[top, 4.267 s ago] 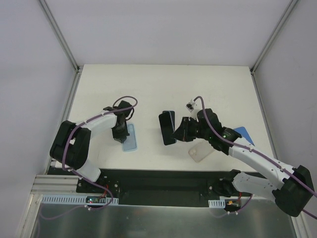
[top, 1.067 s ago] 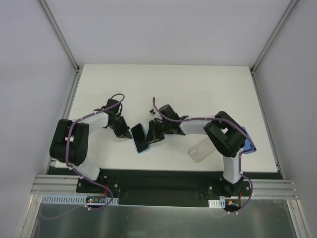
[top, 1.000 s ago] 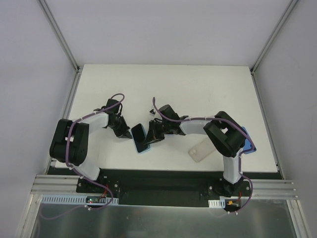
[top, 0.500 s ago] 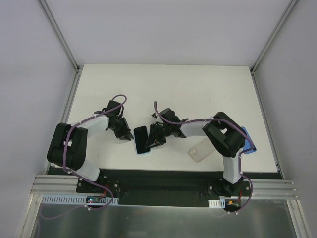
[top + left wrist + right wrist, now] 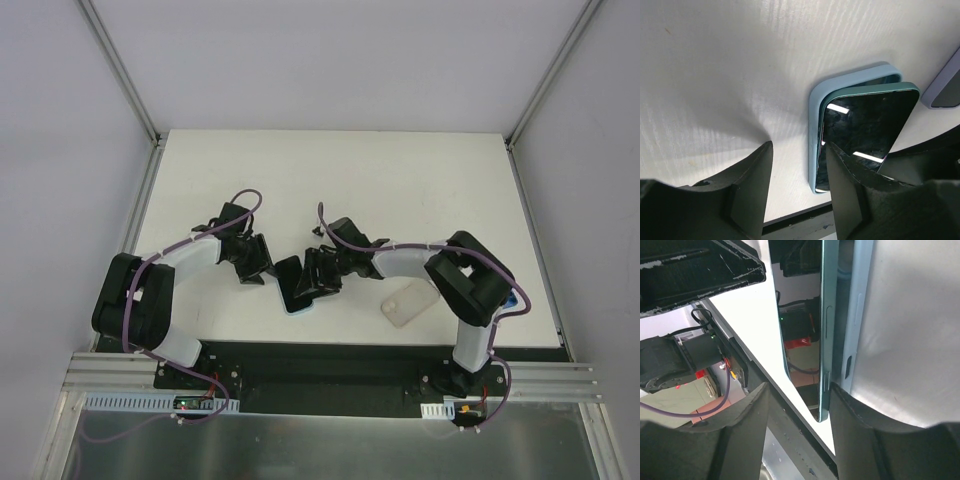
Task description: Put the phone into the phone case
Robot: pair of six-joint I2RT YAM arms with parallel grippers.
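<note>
The dark phone [image 5: 291, 281] lies on the light blue phone case [image 5: 300, 306], near the table's front edge. In the left wrist view the phone [image 5: 865, 125] sits askew on the case [image 5: 815, 115], with the case rim showing on its left and top. My left gripper [image 5: 257, 268] is open and empty just left of the case [image 5: 799, 150]. My right gripper [image 5: 317, 277] is open at the phone's right side. In the right wrist view the gripper [image 5: 799, 390] sees the phone [image 5: 828, 315] and case [image 5: 856, 305] edge-on, against its right finger [image 5: 865, 440].
A clear phone case [image 5: 408, 303] lies right of the grippers near the front edge. A blue case [image 5: 511, 297] is mostly hidden behind the right arm. The black base rail [image 5: 330, 365] runs just below the table's front edge.
The phone, earlier carried by my right gripper, now lies on the blue case. In the last second phone and case turned and slid to the right; both grippers followed.
</note>
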